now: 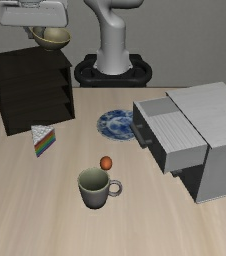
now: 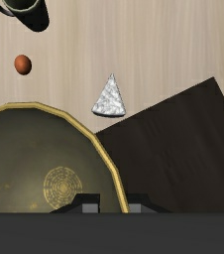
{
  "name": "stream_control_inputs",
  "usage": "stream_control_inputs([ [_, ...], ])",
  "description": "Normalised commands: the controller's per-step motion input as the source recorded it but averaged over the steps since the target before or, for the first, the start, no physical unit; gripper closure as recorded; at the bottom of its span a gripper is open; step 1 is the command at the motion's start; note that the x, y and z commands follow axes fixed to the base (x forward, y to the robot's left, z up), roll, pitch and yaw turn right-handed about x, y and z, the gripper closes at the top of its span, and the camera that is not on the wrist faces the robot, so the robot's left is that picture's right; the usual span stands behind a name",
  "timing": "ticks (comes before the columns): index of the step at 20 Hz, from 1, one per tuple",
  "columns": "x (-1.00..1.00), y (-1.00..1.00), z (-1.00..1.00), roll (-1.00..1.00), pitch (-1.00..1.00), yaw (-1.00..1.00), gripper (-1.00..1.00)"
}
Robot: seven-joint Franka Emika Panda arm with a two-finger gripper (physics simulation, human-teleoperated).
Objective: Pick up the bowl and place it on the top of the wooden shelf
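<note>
The bowl (image 1: 54, 39) is olive inside with a yellow rim and hangs just above the top of the dark wooden shelf (image 1: 30, 88), near its back right corner in the exterior view. My gripper (image 1: 38, 36) is shut on the bowl's rim. In the wrist view the bowl (image 2: 45, 169) sits right under the hand. Its rim passes between my fingertips (image 2: 88, 206), with the gripper (image 2: 116, 206) closed on it. The shelf top (image 2: 183, 149) lies beside the bowl, partly beneath it.
A rainbow cake slice (image 1: 44, 140) stands in front of the shelf. An orange ball (image 1: 106, 162) and a grey-green mug (image 1: 98, 187) are farther forward. A blue patterned plate (image 1: 115, 123) lies mid-table. A grey cabinet (image 1: 210, 135) has its drawer (image 1: 157, 128) pulled out.
</note>
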Motion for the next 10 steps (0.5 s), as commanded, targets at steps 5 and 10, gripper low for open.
stream_control_inputs([
  [5, -0.40, -0.60, 0.00, 0.00, 0.00, 0.00, 1.00],
  [10, 0.00, 0.00, -0.60, 0.00, 0.00, 0.00, -1.00],
])
